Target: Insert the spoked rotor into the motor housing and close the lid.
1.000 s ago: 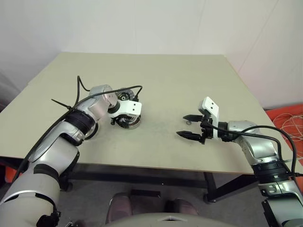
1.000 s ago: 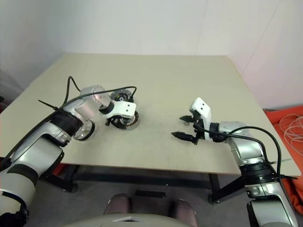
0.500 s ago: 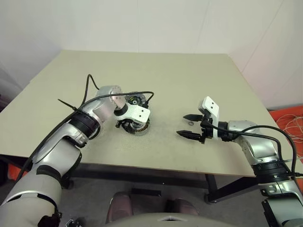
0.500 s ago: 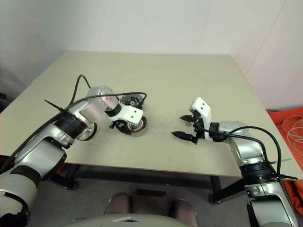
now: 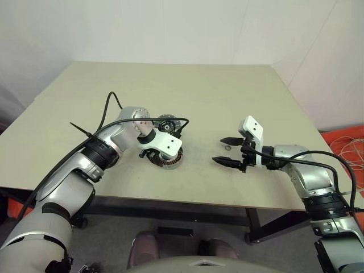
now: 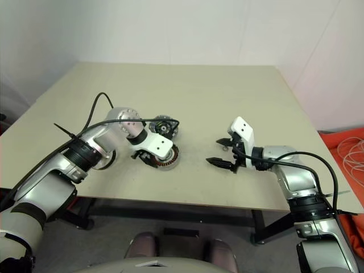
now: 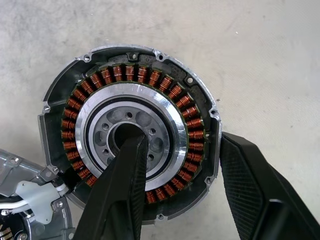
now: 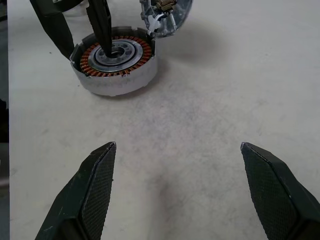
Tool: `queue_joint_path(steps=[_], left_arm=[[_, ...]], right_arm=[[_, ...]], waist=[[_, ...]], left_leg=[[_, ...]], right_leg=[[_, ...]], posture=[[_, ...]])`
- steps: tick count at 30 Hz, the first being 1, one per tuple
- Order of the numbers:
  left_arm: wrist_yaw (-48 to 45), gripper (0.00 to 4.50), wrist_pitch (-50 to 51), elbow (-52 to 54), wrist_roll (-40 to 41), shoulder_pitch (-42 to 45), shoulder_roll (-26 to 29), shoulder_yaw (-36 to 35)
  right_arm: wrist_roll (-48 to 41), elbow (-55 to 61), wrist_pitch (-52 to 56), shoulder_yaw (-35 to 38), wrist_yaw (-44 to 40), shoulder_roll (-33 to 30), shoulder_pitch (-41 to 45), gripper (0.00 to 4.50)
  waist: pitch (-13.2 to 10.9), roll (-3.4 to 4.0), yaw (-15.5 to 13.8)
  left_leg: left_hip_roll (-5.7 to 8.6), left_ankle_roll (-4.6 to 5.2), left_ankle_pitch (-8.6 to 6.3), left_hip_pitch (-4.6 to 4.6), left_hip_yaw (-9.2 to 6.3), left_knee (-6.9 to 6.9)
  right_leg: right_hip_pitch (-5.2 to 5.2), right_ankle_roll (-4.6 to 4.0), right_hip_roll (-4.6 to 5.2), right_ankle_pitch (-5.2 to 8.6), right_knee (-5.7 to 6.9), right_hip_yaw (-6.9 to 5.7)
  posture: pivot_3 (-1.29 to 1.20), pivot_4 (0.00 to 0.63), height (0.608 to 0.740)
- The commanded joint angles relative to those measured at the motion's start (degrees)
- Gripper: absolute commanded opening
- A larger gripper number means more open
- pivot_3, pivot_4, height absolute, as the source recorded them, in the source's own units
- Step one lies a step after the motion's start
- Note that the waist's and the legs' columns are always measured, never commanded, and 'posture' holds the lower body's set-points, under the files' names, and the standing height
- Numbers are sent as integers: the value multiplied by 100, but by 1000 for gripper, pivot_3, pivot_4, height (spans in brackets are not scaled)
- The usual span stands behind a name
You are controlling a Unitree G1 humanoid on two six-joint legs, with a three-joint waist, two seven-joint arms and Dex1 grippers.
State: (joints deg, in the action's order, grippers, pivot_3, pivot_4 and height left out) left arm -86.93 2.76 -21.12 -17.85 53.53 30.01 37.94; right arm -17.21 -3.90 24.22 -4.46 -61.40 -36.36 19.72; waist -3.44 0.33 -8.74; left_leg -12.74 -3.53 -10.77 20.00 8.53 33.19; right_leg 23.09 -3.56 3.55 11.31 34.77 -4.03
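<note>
The motor housing [image 7: 131,134] is clamped by the left gripper [image 7: 180,172], one finger sunk in the central hub [image 7: 129,133] and one outside the rim, apparently for dragging. The right gripper [image 8: 182,187] is held wide open and empty, well apart from the housing. Since a second ago, the housing has been shifted nearer the right gripper.

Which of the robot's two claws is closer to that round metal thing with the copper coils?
The left. The left gripper grips the motor housing, one finger in its central hole, the other outside its rim. The right gripper hangs open over the table, well apart from it.
</note>
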Motion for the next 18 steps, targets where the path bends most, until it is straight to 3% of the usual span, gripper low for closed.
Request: queue_joint_path(steps=[1,2,8,13,18], left_arm=[[-130,1839,-146,21,-36,103,161,-87],[-170,2557,-138,39,-16,98,183,-103],[-216,4421,59,147,57,135,240,-241],[76,4471,345,436,96,80,237,-482],[-162,4471,1779,1439,864,-239,300,-1072]], right_arm=[[-72,53,-102,186,10,-64,146,4500],[-69,50,-107,184,11,-64,149,4500],[-46,-24,-150,166,25,-53,188,4500],[3,-173,-242,165,101,-8,239,4500],[213,-453,-567,204,483,102,302,4500]], waist=[[0,0,2],[0,0,5],[0,0,2],[0,1,2],[0,1,10]], left_leg=[[0,0,0,0,0,0],[0,0,0,0,0,0],[1,0,0,-2,0,1],[0,0,0,-2,0,3],[1,-2,1,-2,2,2]], right_leg=[[0,-1,0,0,0,0],[0,-1,0,-1,0,0],[-1,0,1,0,0,0],[-1,0,2,0,4,0],[0,-10,4,-6,4,0]], posture=[[0,0,740],[0,0,740],[0,0,740],[0,0,740],[0,0,740]])
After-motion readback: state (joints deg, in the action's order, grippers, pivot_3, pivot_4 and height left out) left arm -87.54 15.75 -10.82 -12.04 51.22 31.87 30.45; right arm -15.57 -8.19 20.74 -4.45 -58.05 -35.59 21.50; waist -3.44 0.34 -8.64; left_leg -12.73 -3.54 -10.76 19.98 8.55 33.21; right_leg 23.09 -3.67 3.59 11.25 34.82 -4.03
